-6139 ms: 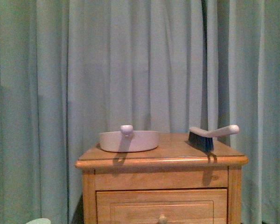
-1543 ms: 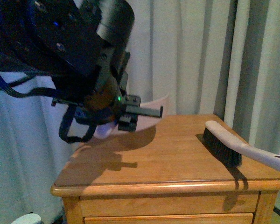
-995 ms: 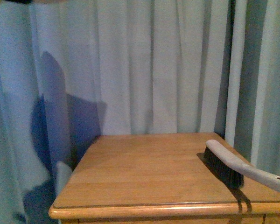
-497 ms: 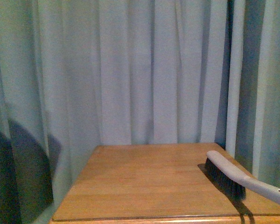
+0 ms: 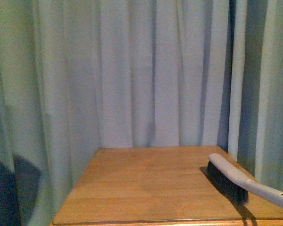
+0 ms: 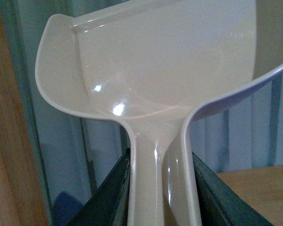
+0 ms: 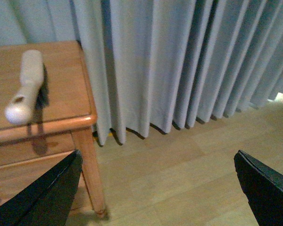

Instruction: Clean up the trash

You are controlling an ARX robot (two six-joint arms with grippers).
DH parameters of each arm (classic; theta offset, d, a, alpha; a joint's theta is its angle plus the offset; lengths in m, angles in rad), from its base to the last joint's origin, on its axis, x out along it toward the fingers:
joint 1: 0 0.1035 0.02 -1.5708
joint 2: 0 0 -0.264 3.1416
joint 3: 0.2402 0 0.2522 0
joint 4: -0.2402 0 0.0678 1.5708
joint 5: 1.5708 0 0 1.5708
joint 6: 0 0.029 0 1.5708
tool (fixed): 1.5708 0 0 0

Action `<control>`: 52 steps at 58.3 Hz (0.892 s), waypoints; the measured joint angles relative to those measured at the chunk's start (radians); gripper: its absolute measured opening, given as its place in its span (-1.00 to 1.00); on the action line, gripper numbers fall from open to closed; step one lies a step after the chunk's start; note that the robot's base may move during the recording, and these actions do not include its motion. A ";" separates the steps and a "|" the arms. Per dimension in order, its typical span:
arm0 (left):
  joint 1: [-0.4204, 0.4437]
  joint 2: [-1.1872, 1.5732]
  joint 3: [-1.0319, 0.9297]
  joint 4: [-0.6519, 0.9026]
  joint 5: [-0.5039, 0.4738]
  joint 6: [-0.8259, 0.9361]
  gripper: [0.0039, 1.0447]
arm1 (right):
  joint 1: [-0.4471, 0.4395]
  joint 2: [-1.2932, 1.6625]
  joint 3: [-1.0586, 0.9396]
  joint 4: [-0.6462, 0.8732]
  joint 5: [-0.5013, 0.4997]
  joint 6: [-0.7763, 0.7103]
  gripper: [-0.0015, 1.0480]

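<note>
The crumpled white paper trash is out of view in all frames. My left gripper (image 6: 162, 197) is shut on the handle of the pale beige dustpan (image 6: 165, 61), held up in the air beside the curtain, with its scoop empty. My right gripper (image 7: 160, 188) is open and empty, hanging over the wooden floor to the right of the nightstand. Neither arm shows in the front view.
A wooden nightstand (image 5: 146, 183) stands before pale curtains (image 5: 132, 70). A hand brush (image 5: 236, 178) with dark bristles lies at its right edge, and it also shows in the right wrist view (image 7: 27, 84). Light wood floor (image 7: 179, 179) spreads right of the nightstand leg (image 7: 92, 174).
The left arm lifted the dustpan off the nightstand and left the front view. The front camera's view has shifted closer and higher. The arm's shadow on the curtain slid down to the left.
</note>
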 joint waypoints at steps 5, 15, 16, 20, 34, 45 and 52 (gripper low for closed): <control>0.000 0.000 0.000 0.000 -0.002 -0.001 -0.46 | 0.000 0.168 0.137 0.006 -0.053 0.018 0.86; 0.000 0.000 0.000 0.000 0.000 -0.001 -0.46 | -0.003 0.523 0.454 -0.123 -0.162 0.047 0.86; 0.000 0.000 0.000 0.000 0.000 -0.001 -0.46 | -0.002 0.564 0.488 -0.143 -0.165 0.051 0.86; 0.000 0.000 0.000 0.000 0.000 -0.001 -0.46 | 0.007 0.729 0.623 -0.246 -0.187 0.081 0.86; 0.000 0.000 0.000 0.000 0.000 -0.001 -0.46 | 0.076 1.033 0.878 -0.401 -0.205 0.191 0.86; 0.000 0.000 0.000 0.000 0.000 -0.001 -0.46 | 0.091 1.107 0.901 -0.409 -0.194 0.232 0.86; 0.000 0.000 0.000 0.000 0.000 -0.001 -0.46 | 0.093 1.139 0.901 -0.402 -0.195 0.255 0.86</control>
